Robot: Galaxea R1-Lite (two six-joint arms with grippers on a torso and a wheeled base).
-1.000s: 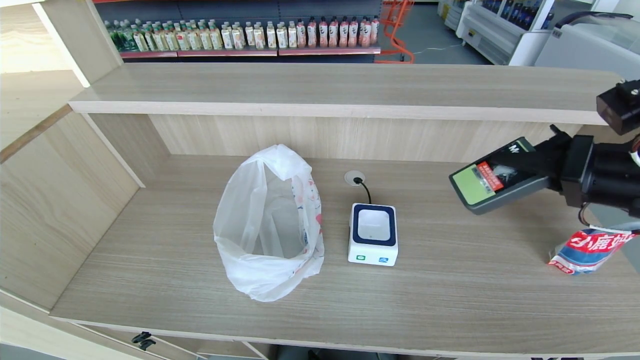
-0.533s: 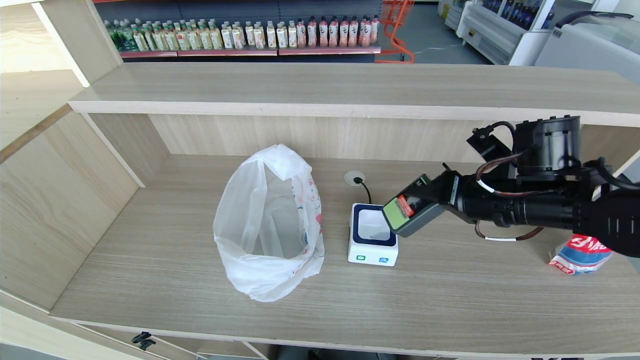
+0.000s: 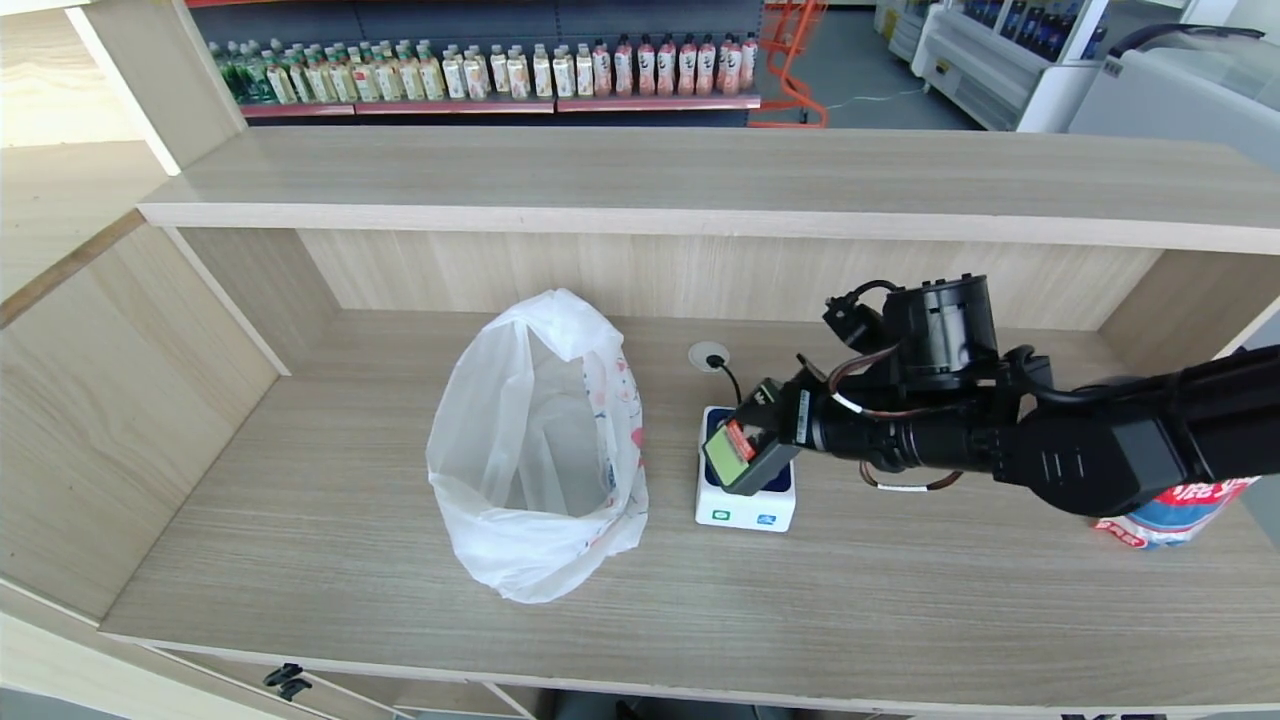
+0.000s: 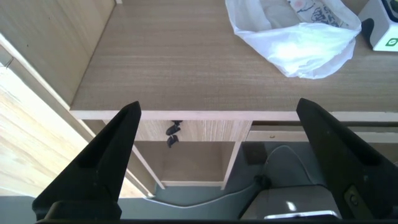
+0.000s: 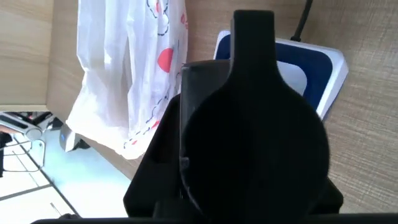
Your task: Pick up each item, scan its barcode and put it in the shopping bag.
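My right gripper point(image 3: 776, 424) is shut on a dark box point(image 3: 742, 457) with a green and red label, holding it tilted just above the white, blue-framed scanner point(image 3: 748, 505) at the counter's middle. In the right wrist view the box point(image 5: 196, 93) sits in front of the scanner point(image 5: 320, 65), with the bag point(image 5: 127, 74) beside it. The white plastic shopping bag point(image 3: 535, 450) stands open-mouthed to the left of the scanner. A red, white and blue snack packet point(image 3: 1165, 510) lies at the far right, partly hidden by my arm. My left gripper point(image 4: 217, 149) hangs open before the counter's front edge.
The wooden counter point(image 3: 300, 560) has a raised back wall, a high ledge and a side wall on the left. The scanner's cable runs to a grommet point(image 3: 709, 355) behind it. In the left wrist view the bag point(image 4: 298, 31) lies beyond the counter edge point(image 4: 186, 115).
My right arm has swung left from the counter's right end with the box in its grip and brought it down over the scanner. The bag and the packet have stayed put.
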